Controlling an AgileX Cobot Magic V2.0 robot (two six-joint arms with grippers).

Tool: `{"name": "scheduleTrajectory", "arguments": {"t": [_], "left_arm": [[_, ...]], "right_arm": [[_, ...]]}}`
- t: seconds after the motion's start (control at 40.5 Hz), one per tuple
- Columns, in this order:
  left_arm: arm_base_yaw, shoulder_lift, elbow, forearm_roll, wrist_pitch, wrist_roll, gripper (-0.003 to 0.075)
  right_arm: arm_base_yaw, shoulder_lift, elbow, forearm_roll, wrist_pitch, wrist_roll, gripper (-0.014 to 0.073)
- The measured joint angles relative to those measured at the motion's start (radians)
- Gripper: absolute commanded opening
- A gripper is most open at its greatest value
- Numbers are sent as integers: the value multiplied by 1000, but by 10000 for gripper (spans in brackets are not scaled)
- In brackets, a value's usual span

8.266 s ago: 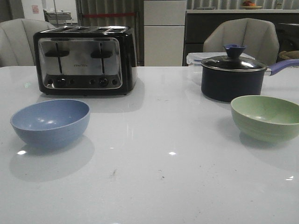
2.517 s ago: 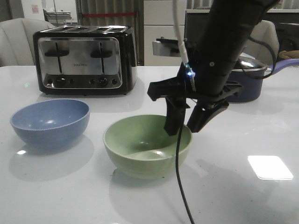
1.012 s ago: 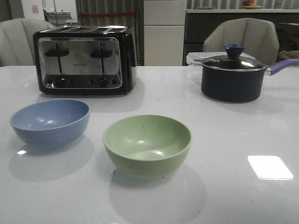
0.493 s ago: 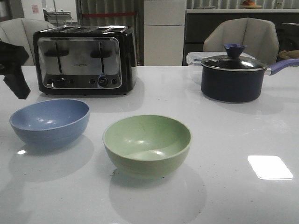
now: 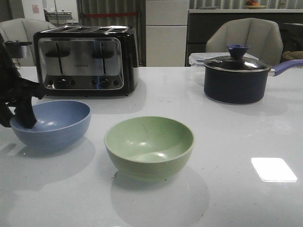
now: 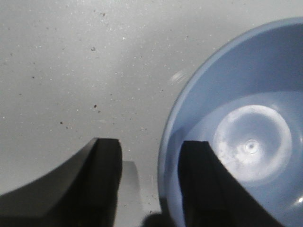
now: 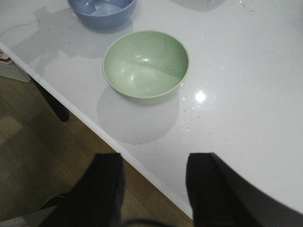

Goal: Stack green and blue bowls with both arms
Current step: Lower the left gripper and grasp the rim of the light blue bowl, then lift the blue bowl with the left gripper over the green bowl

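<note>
The dusty blue bowl (image 5: 52,124) sits on the white table at the left. The pale green bowl (image 5: 149,146) sits upright at the table's middle, apart from it. My left gripper (image 5: 14,116) is open and straddles the blue bowl's left rim, one finger inside and one outside. In the left wrist view the blue bowl (image 6: 246,142) has its rim between the fingers of the left gripper (image 6: 150,144). My right gripper (image 7: 154,158) is open and empty, pulled back over the table's near edge. It looks at the green bowl (image 7: 146,66) and the blue bowl (image 7: 102,9). It is out of the front view.
A black and chrome toaster (image 5: 87,59) stands behind the blue bowl. A dark navy saucepan (image 5: 235,80) with a lid and purple-blue handle stands at the back right, a clear container behind it. The table's near edge (image 7: 118,146) drops to a wooden floor.
My left gripper has come down from the far left onto the blue bowl's rim, one finger now inside. Earlier, the right arm set the green bowl at the middle and withdrew.
</note>
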Motion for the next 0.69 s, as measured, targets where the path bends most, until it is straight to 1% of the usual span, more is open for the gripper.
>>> {"name": "scheduleTrajectory", "arguments": {"t": [0.148, 0.296, 0.493, 0.617, 0.691], "left_arm": [[-2, 0, -2, 0, 4, 0, 93], [-2, -2, -28, -5, 31, 0, 93], [-14, -55, -103, 2, 148, 0, 93], [-57, -110, -171, -3, 204, 24, 93], [-103, -133, -213, -21, 239, 54, 93]], "right_arm": [[0, 0, 0, 0, 0, 0, 426], [0, 0, 0, 0, 0, 0, 426], [0, 0, 0, -2, 0, 0, 426], [0, 0, 0, -2, 0, 0, 426], [0, 0, 0, -2, 0, 0, 426]]}}
